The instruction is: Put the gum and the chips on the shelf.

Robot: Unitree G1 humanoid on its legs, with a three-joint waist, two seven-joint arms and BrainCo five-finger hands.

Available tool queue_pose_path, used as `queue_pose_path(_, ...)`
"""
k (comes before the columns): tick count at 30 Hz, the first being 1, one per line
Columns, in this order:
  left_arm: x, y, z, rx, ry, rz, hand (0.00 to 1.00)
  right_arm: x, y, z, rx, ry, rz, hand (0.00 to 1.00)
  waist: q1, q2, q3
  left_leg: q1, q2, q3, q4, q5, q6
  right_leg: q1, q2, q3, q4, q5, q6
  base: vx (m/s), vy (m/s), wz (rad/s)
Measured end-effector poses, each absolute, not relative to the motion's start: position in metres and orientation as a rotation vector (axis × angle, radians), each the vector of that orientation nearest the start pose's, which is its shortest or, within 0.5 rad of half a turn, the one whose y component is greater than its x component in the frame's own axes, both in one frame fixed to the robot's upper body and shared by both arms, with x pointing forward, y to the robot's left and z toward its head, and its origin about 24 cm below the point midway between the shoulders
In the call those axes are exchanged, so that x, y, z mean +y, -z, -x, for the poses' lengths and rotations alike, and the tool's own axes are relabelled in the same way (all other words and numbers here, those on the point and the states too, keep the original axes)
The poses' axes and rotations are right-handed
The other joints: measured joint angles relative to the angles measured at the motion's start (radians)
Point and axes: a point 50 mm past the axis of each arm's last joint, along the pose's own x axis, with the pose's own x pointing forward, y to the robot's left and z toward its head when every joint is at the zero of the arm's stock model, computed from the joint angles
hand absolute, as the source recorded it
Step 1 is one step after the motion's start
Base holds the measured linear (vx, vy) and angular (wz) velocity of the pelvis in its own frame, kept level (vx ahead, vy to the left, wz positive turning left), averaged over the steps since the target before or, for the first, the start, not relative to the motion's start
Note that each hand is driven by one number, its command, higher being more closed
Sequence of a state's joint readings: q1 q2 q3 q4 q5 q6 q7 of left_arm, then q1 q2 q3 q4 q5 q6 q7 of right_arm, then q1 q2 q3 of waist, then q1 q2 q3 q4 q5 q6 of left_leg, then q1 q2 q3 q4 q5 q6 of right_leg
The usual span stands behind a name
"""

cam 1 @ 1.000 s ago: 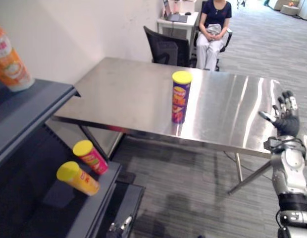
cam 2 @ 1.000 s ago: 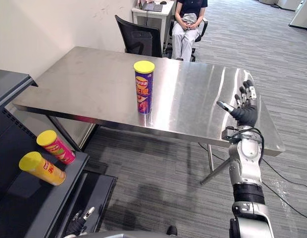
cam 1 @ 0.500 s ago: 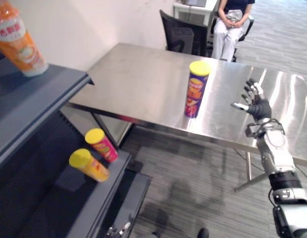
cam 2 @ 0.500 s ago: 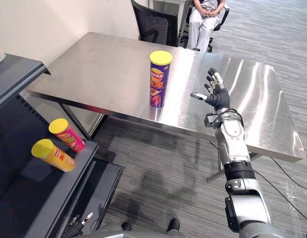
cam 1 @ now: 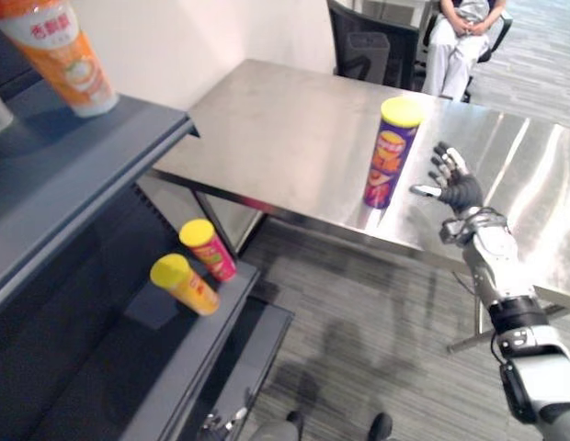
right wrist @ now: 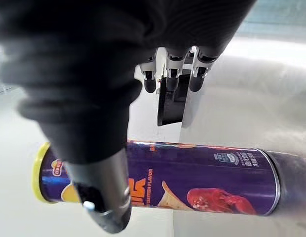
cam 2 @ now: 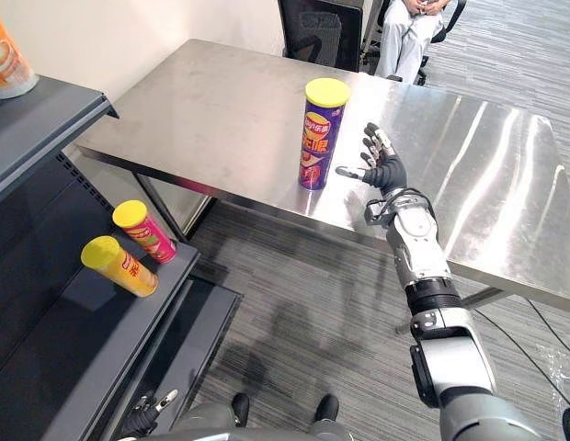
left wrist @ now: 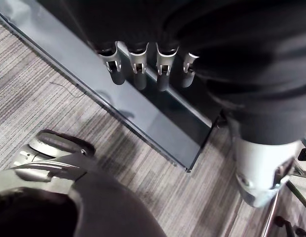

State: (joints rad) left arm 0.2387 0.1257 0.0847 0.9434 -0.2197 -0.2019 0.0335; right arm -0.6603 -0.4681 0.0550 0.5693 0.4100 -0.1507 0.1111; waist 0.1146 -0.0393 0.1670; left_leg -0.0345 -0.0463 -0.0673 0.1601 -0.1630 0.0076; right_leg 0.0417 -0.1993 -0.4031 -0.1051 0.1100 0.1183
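A purple chips can (cam 1: 391,152) with a yellow lid stands upright near the front edge of the steel table (cam 1: 283,129). My right hand (cam 1: 461,192) hovers open just to its right, thumb pointing at the can, not touching it. In the right wrist view the can (right wrist: 192,180) lies past the thumb (right wrist: 104,200) and the straight fingers (right wrist: 170,75). The dark shelf (cam 1: 129,367) stands at the left. My left hand (left wrist: 138,69) hangs low by the shelf's base, fingers relaxed and holding nothing.
On the lower shelf board stand a yellow can (cam 1: 185,285) and a pink can (cam 1: 210,250) with a yellow lid. An orange bottle (cam 1: 66,57) stands on the upper board. Behind the table are a black chair (cam 1: 368,51) and a seated person (cam 1: 461,44).
The camera has shifted. My right hand has moved left from the table's right end to just beside the purple can, staying open. The can has not moved.
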Motion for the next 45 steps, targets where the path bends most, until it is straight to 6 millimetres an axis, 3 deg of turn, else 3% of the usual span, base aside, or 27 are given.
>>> queue_pose_path(4,0.221,0.151,-0.067,0.943,-0.357,0.080,0.00,-0.218,-0.166,-0.373,-0.280,-0.084,0.070,0.00,0.005,0.000,0.024,-0.006,-0.001,-0.009,-0.002,0.010,-0.004,-0.002,0.000,-0.006,0.000,0.004,-0.001,-0.04,-0.005,0.06)
queue_pose_path(11,0.221,0.151,-0.067,0.943,-0.357,0.081,0.00,-0.218,-0.169,-0.374,-0.285,-0.067,0.068,0.00,0.029,0.000,0.025,-0.015,-0.002,-0.028,-0.005,0.020,-0.006,-0.002,0.000,-0.026,0.000,0.005,-0.001,-0.01,-0.005,0.09)
queue_pose_path(23,0.221,0.151,-0.066,0.940,-0.358,0.083,0.00,-0.207,-0.182,-0.379,-0.320,-0.086,0.077,0.00,0.033,-0.008,0.033,-0.014,-0.009,-0.032,-0.018,0.032,-0.005,-0.003,-0.008,-0.031,0.000,0.007,0.001,0.00,0.000,0.00)
queue_pose_path(30,0.220,0.150,-0.069,0.932,-0.351,0.085,0.00,-0.201,-0.203,-0.383,-0.373,-0.094,0.076,0.00,0.038,0.001,0.047,-0.016,0.000,-0.044,-0.012,0.032,-0.004,-0.009,-0.014,-0.043,0.031,-0.003,-0.002,-0.01,0.001,0.04)
queue_pose_path(32,0.220,0.149,-0.072,0.919,-0.346,0.085,0.00,-0.202,-0.204,-0.384,-0.376,-0.079,0.073,0.00,0.052,0.001,0.049,-0.019,0.002,-0.050,-0.011,0.033,-0.005,-0.018,-0.019,-0.053,0.057,-0.017,-0.002,-0.03,0.012,0.09)
queue_pose_path(33,0.219,0.149,-0.073,0.916,-0.344,0.085,0.00,-0.202,-0.204,-0.384,-0.377,-0.073,0.072,1.00,0.056,0.001,0.049,-0.020,0.001,-0.052,-0.010,0.034,-0.005,-0.020,-0.021,-0.055,0.062,-0.021,0.000,-0.01,0.006,0.13)
queue_pose_path(38,0.218,0.148,-0.076,0.898,-0.344,0.092,0.00,-0.202,-0.208,-0.384,-0.390,-0.055,0.066,1.00,0.077,0.001,0.049,-0.038,0.003,-0.059,-0.009,0.040,-0.007,-0.036,-0.026,-0.073,0.082,-0.031,-0.001,0.00,0.002,0.08)
queue_pose_path(45,0.215,0.147,-0.080,0.878,-0.336,0.093,0.00,-0.197,-0.212,-0.386,-0.401,-0.048,0.047,1.00,0.082,0.001,0.049,-0.049,0.005,-0.066,-0.002,0.041,-0.009,-0.056,-0.040,-0.084,0.127,-0.057,0.001,0.00,0.008,0.04)
